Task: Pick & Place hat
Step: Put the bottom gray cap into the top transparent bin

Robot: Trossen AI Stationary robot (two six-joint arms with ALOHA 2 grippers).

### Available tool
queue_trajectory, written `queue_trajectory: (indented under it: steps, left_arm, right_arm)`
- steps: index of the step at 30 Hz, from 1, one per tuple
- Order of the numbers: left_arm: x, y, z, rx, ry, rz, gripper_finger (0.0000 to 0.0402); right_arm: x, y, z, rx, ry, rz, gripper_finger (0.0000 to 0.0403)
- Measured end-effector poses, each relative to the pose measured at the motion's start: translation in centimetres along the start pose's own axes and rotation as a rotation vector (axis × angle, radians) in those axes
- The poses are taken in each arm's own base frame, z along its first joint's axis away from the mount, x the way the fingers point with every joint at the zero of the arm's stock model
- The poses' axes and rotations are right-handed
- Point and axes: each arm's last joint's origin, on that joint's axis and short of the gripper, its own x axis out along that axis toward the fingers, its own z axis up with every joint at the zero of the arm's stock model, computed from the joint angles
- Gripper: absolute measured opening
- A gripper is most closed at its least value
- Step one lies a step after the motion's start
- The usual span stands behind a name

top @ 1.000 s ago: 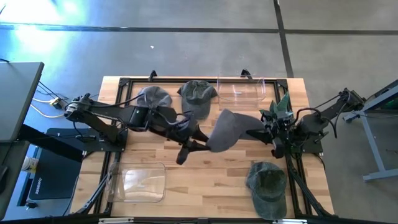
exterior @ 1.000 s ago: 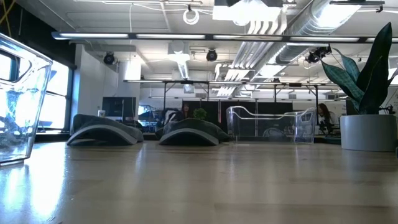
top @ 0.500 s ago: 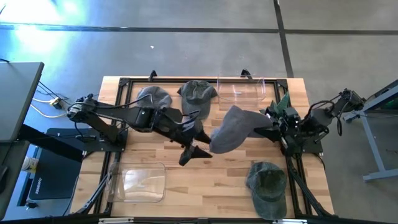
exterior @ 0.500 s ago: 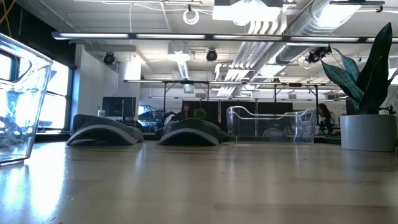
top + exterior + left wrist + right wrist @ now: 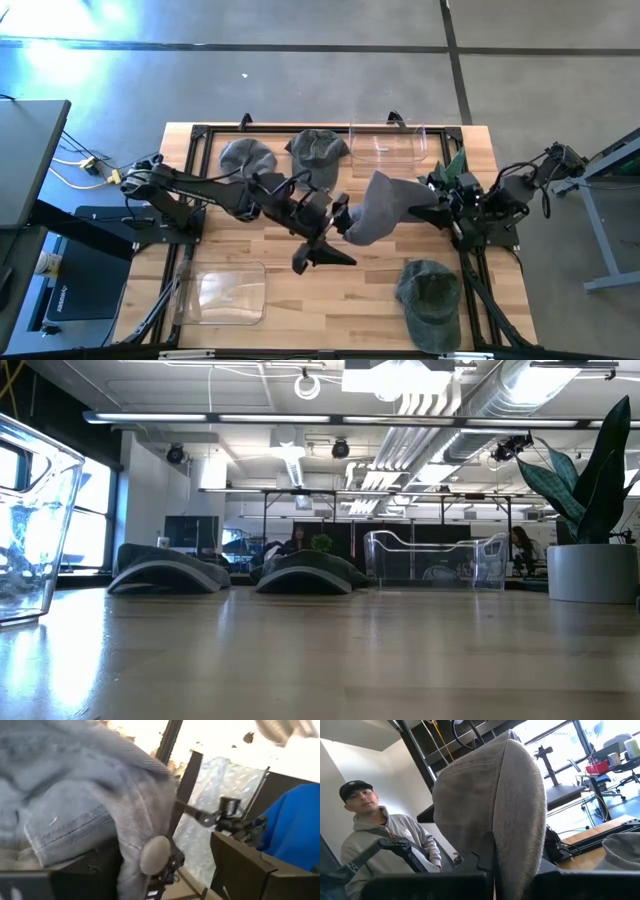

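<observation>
Hat (image 5: 378, 206), grey, hangs above mid-table between both arms. Your right gripper (image 5: 425, 212) is clamped on its right edge; your left gripper (image 5: 338, 216) meets its left edge, grip undeterminable. Three other hats lie around.

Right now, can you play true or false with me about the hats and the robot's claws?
1. A grey hat is held up between the two arms. True.
2. The right claw is shut on the grey hat. True.
3. Only one clear plastic box is on the table. False: one clear box sits at the far edge and another clear box at the near left.
4. A green hat lies on the table at the near right. True.
5. The potted plant lies tipped over. False: it stands upright.
6. The left claw waits far from the grey hat. False: it is right at the hat's edge.
</observation>
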Motion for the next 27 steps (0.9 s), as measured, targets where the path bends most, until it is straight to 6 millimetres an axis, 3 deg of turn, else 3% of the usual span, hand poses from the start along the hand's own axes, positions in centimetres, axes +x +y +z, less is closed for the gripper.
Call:
queue_trajectory:
  steps: [7,14,20,23,27]
  left_arm:
    - [-0.6,0.6,-0.9,0.012,0.107,0.187,0.016]
    - [-0.9,0.7,-1.1,0.005,0.139,0.228,0.0021]
    - [-1.7,0.0,0.4,-0.008,0.257,0.327,0.0022]
    - [-2.7,-1.0,2.2,-0.03,0.374,0.371,0.0011]
    - [-3.7,-0.9,3.0,-0.071,0.547,0.441,0.0005]
  right_arm:
    - [0.0,0.0,0.0,-0.007,0.001,-0.008,0.001]
    - [0.0,-0.1,-0.2,-0.014,0.019,-0.025,0.0015]
    - [0.0,-0.6,-1.4,-0.011,0.128,-0.06,0.0023]
    - [-0.2,-1.1,-2.4,0.015,0.223,-0.105,0.0028]
    - [-0.9,-2.3,-4.0,0.034,0.404,-0.198,0.007]
